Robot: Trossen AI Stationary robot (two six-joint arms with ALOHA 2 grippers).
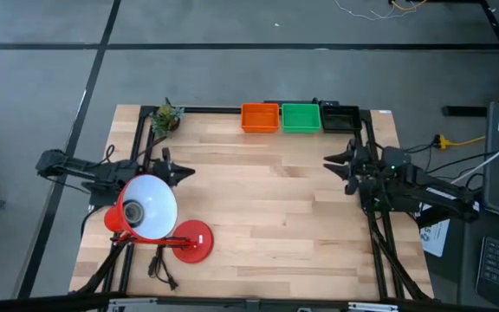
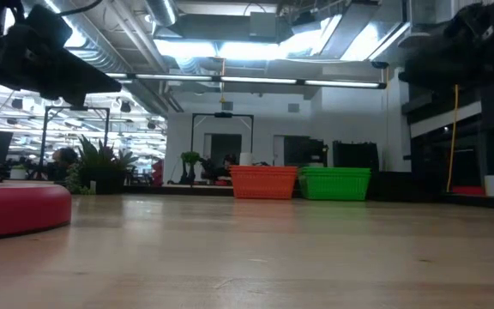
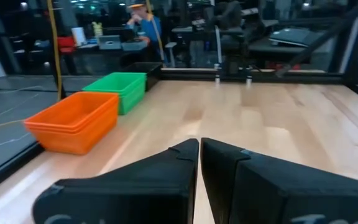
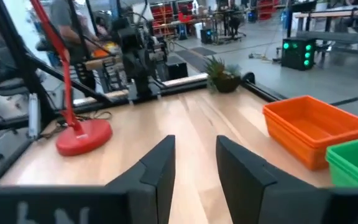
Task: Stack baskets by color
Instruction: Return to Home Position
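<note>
Three baskets stacks stand in a row on their bottoms along the table's far edge: orange, green and black. My left gripper hovers over the table's left side, shut and holding nothing. Over the right side my right gripper is open, with nothing between its fingers. Both point level toward the table's middle, well short of the baskets. In the right wrist view only the orange stack and the green one show.
A red desk lamp with a white shade and round red base stands at the near left, by my left arm. A small potted plant sits at the far left corner. Black frame rails run along the table's sides.
</note>
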